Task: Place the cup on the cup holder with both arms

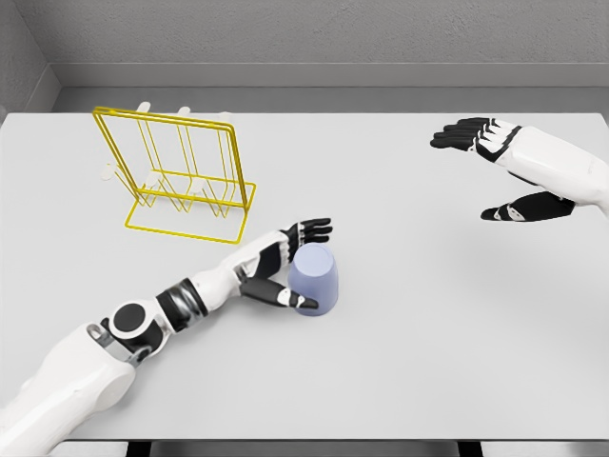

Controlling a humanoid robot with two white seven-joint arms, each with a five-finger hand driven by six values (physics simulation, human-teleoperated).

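Observation:
A pale lavender cup [317, 279] stands upside down on the white table, a little left of the middle. My left hand [297, 262] sits against its left side, fingers reaching past the top and thumb across the near side, not closed around it. The yellow wire cup holder [181, 171] stands upright at the back left, behind that arm. My right hand [495, 171] hovers at the far right, fingers spread, holding nothing and well away from the cup.
The white table [409, 362] runs to a near edge at the bottom of the view. A grey wall rises behind its far edge. Small white pegs stick out behind the wire holder.

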